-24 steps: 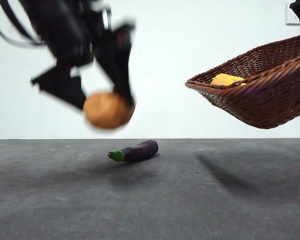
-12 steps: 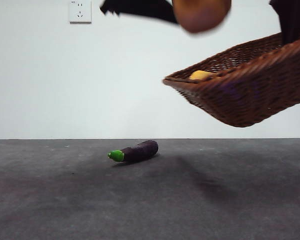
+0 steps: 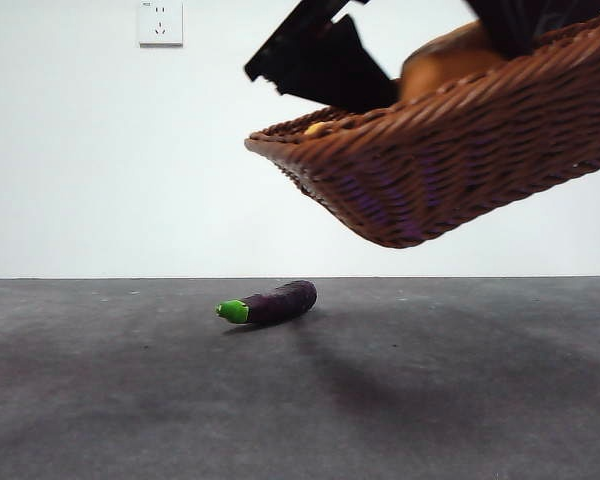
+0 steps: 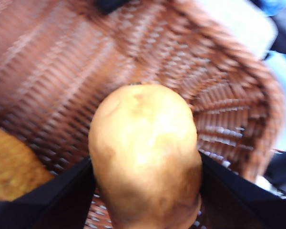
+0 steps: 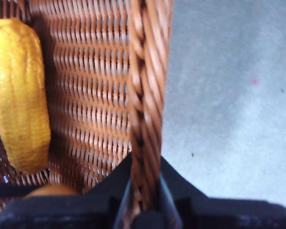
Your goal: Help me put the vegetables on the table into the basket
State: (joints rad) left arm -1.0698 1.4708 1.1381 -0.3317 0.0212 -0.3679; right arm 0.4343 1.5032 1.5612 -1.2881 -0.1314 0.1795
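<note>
Wicker basket (image 3: 450,170) airborne, right gripper (image 5: 145,191) pinching rim.
Left gripper (image 4: 145,191) grips potato (image 4: 145,152) inside; corn (image 5: 19,90) half-hidden; eggplant (image 3: 268,302) on tabletop (image 3: 130,400).

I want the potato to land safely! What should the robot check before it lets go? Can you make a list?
1. Potato is over the basket, not the table: ok.
2. Left gripper holds the potato between its jaws: ok.
3. Right gripper clamps the basket's braided rim, keeping it lifted off the table: ok.
4. Basket is level: not ok, it tilts.
5. Yellow vegetable lies inside, away from the potato: ok.
6. Potato is low enough to drop gently: cannot tell.
7. Eggplant lies on the table, not yet collected.
</note>
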